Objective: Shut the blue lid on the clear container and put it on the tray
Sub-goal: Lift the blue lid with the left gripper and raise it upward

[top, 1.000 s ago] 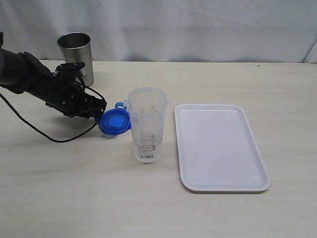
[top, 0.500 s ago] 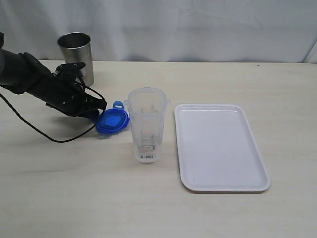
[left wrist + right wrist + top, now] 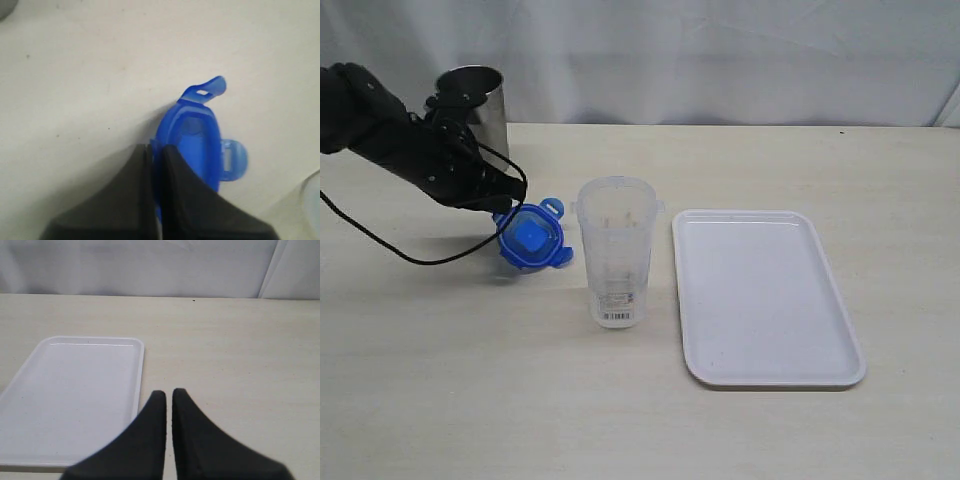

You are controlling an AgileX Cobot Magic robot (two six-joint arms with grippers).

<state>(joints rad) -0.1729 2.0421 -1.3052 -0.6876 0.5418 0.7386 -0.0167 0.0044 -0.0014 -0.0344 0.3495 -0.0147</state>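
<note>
The blue lid hangs tilted on edge just above the table, left of the clear container. My left gripper is shut on the lid's rim; in the left wrist view the lid sticks out from between the black fingers of that gripper, with two flaps showing. The clear container stands upright and uncovered, a white barcode label near its base. The white tray lies to its right with nothing on it. My right gripper is shut on nothing, above the table beside the tray; it is out of the exterior view.
A steel cup stands at the back left, right behind my left arm. A black cable from that arm loops over the table in front of it. A white curtain closes off the far edge.
My left gripper has lifted the blue lid off the table and drawn it back to the left, tipping it from flat to nearly on edge. Container and tray have not moved.
</note>
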